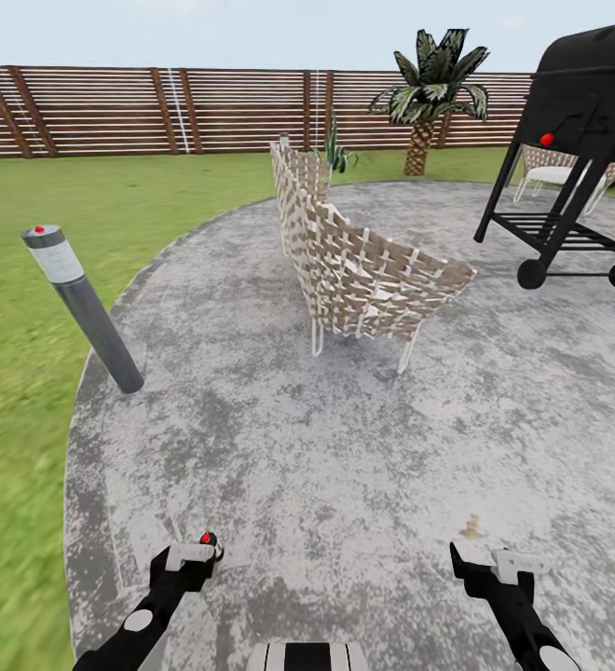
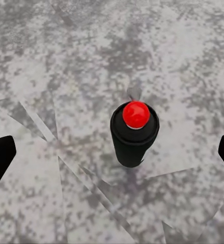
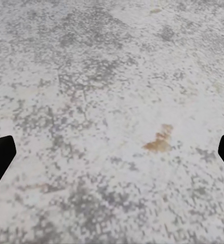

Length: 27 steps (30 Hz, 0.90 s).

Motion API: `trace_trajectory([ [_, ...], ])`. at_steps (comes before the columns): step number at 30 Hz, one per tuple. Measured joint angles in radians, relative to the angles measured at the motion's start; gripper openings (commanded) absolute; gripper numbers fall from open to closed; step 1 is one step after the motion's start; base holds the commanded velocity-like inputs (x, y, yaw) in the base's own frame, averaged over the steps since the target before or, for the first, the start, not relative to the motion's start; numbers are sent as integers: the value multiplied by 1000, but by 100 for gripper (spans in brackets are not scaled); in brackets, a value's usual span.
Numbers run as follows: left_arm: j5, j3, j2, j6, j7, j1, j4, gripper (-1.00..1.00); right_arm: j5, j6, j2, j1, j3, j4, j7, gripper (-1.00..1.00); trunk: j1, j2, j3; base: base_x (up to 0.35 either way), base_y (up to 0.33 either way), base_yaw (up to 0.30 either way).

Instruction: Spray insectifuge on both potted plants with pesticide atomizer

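Left claw (image 1: 188, 556) and right claw (image 1: 496, 562), both spread open and empty, above mottled grey paving (image 1: 345, 447); woven lattice chair (image 1: 354, 266) ahead; green lawn (image 1: 28, 308) alongside.

Fenced garden (image 1: 28, 308); patio (image 1: 345, 447); barbecue (image 1: 578, 121)

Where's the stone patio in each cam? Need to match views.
Head view: the grey patio fills the middle and bottom, with lawn to its left.
Left wrist view: patio lies behind a red-tipped black spray bottle.
Right wrist view: patio runs edge to edge.
Shared landmark: brown stain, in the head and right wrist views.
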Motion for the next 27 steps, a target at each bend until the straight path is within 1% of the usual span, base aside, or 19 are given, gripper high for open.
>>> trace_trajectory([
  [5,1,0,1,-1,0,0,0,100,0,0,0,0,0,0,0,100,0,0,0,4,-2,4],
  [6,1,0,0,0,0,0,0,100,0,0,0,0,0,0,0,100,1,0,-4,0,0,0],
  [27,0,0,-1,1,0,0,1,100,-1,-1,1,0,-2,0,-1,100,10,-5,-111,0,0,0],
])
